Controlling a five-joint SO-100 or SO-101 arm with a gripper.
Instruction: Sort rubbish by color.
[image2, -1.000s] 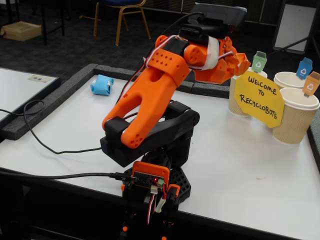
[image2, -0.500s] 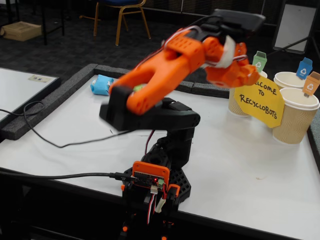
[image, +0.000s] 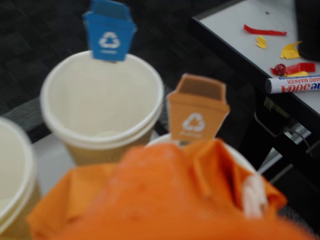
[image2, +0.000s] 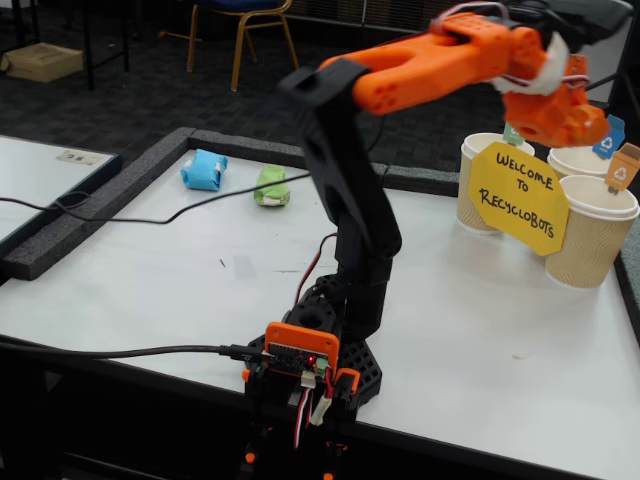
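My orange gripper (image2: 574, 122) hangs high at the right, over the paper cups. In the wrist view a creased orange wad (image: 216, 161) fills the foreground between the blurred jaws, directly above the cup with the orange tag (image: 196, 107). The gripper looks shut on that wad, and orange on orange makes the edges hard to separate. The cup with the blue tag (image: 55, 107) stands empty behind it. A light blue wad (image2: 204, 169) and a light green wad (image2: 271, 186) lie on the table's far left side, well away from the gripper.
Three paper cups (image2: 596, 235) stand together at the right edge behind a yellow sign (image2: 519, 196). A black cable (image2: 110, 295) crosses the left of the table, inside a dark foam border (image2: 90, 215). A marker (image: 292, 83) and paper scraps lie on a neighbouring table.
The arm has unfolded and swung to the right, carrying the gripper from beside the sign to above the cups. The green wad, hidden by the arm before, now shows.
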